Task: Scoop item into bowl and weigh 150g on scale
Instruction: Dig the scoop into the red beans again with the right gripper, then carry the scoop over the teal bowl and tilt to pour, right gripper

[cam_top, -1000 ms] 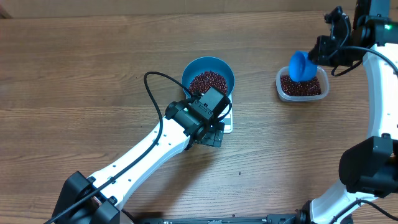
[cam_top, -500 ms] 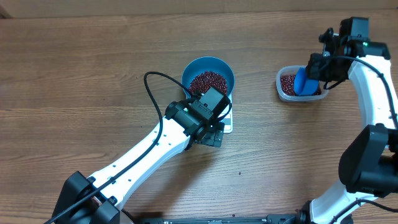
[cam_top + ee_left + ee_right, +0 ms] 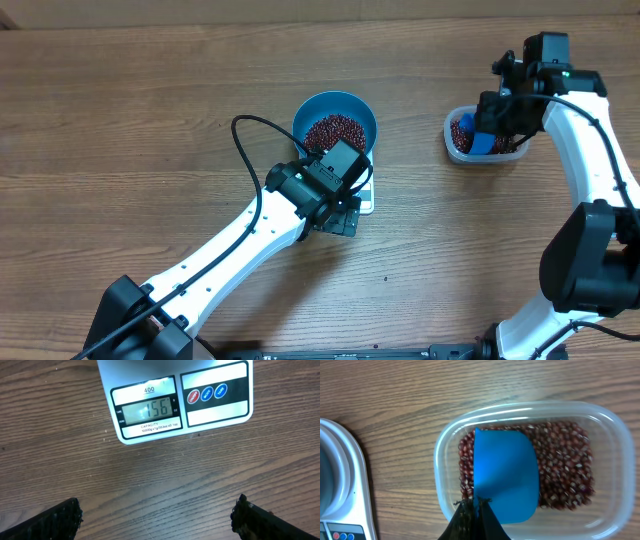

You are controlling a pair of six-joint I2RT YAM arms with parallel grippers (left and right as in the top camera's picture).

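The blue bowl (image 3: 335, 106) holds a heap of dark red-brown beans (image 3: 335, 131) and stands on the white scale (image 3: 366, 198). In the left wrist view the scale (image 3: 215, 415) has a lit display. My left gripper (image 3: 157, 515) is open over bare wood just in front of the scale, with nothing between its fingers. At the right, my right gripper (image 3: 475, 503) is shut on the handle of a small blue scoop (image 3: 506, 475). The scoop (image 3: 481, 141) is lowered into the clear tub, over more beans (image 3: 565, 467).
The clear plastic tub (image 3: 450, 142) sits on the table right of the bowl, a short gap of wood between them. The scale's edge (image 3: 342, 485) shows at the left of the right wrist view. The left arm (image 3: 240, 240) crosses the near table diagonally.
My right gripper has swung left and down, bringing the blue scoop from above the tub down into its beans. The left arm and the bowl have not moved.
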